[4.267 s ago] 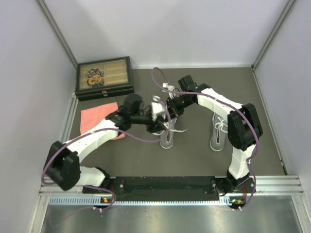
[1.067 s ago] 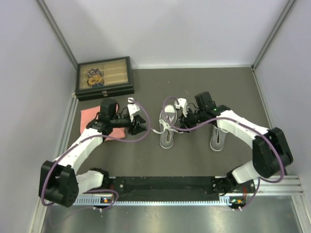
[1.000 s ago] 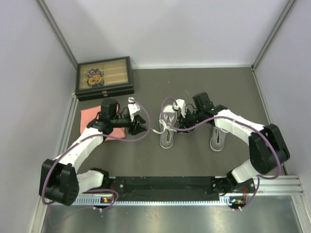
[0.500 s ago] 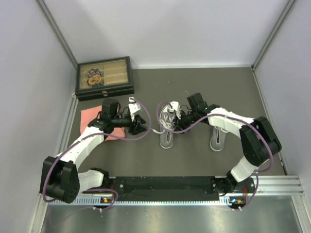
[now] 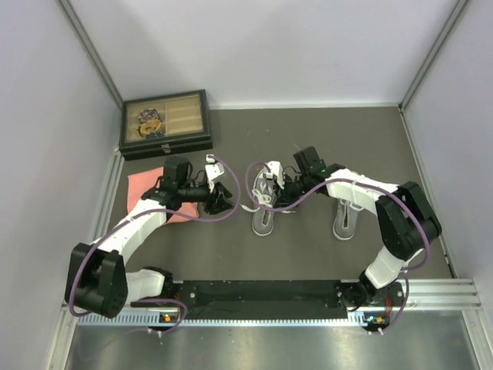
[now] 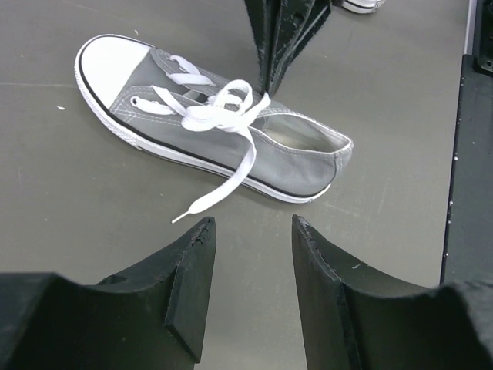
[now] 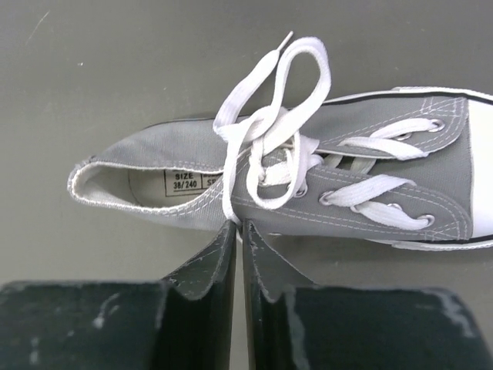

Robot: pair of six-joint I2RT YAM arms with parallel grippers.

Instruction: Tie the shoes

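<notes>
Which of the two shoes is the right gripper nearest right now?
The left-hand shoe in the top view: the right gripper sits over its laces. The other shoe lies apart to its right.

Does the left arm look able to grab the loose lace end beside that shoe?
Probably yes: the left gripper stands open facing the lace end, only bare table between them; the right gripper sits across the shoe.

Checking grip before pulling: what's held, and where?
Right gripper seems to pinch the white lace of the grey canvas sneaker below the knot; left gripper, open, holds nothing.
</notes>
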